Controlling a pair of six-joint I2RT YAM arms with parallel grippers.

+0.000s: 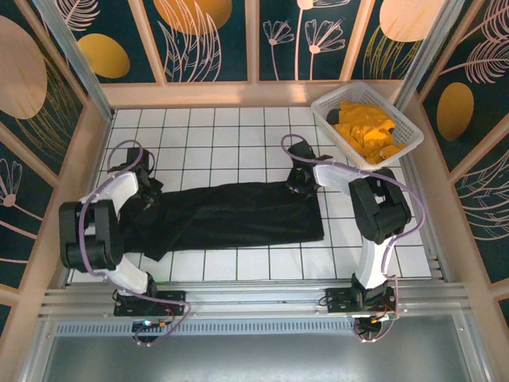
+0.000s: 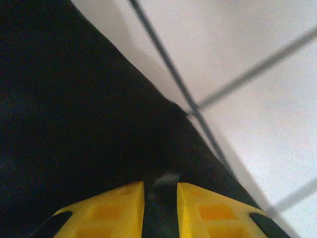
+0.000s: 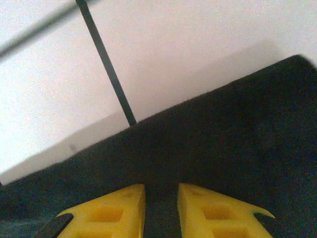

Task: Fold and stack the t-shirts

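I see the black shirt [image 1: 231, 215] lying as a long band on the worktop [image 1: 238, 135], running from the left end effector [image 2: 161, 188] to the right end effector [image 3: 161, 188]. Each sits over one end of it, fingers nearly together with dark cloth in the narrow gap. I cannot tell whether the cloth is pinched. Orange shirts [image 1: 366, 131] lie in the basket [image 1: 402, 119], beyond the right end effector.

A: Surface?
B: One table [image 1: 223, 135], white tiles, dark grid lines.
A: Lying on it?
B: One black shirt [image 1: 231, 215], folded long, across the middle. One basket [image 1: 337, 93], far right corner.
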